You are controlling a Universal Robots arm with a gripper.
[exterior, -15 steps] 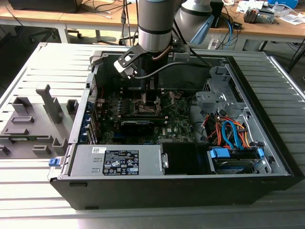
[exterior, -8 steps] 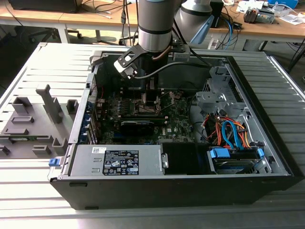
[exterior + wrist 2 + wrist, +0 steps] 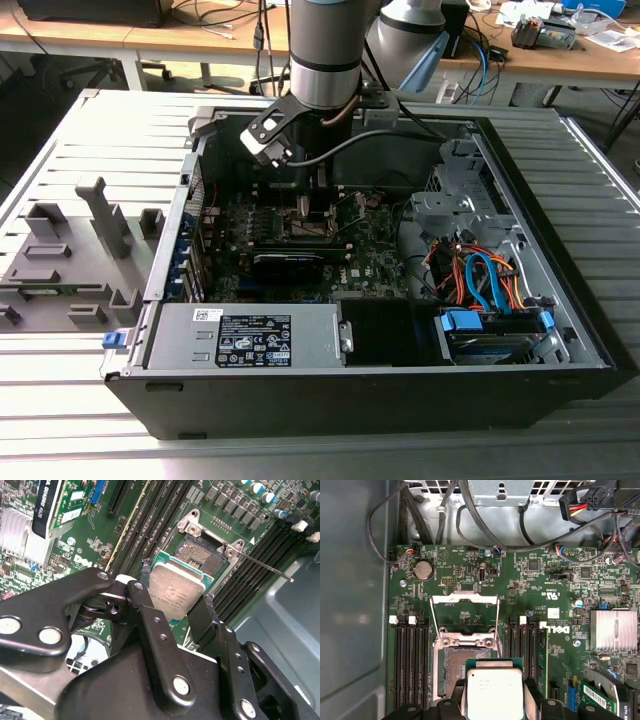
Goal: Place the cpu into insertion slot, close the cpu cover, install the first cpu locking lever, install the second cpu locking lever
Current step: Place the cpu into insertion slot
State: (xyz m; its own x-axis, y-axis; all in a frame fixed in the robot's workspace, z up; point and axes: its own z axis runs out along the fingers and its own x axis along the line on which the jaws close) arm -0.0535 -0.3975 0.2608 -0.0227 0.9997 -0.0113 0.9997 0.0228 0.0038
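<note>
None of the four steps is finished. The socket [image 3: 451, 667] lies bare, its cover [image 3: 465, 598] swung up and open, and a lever [image 3: 260, 565] looks unlatched. The chip [image 3: 495, 692] hangs just above the socket, clamped in the claw [image 3: 177, 585].

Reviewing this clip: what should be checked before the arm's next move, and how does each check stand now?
1. Chip clamped between the jaws: ok.
2. Socket bare where visible: ok.
3. Cover flipped up off the socket: ok.
4. Lever swung clear of the socket: ok.
5. Chip centred over the socket: not ok, it overlaps only part.
6. Chip corner marks matching the socket: cannot tell.
</note>
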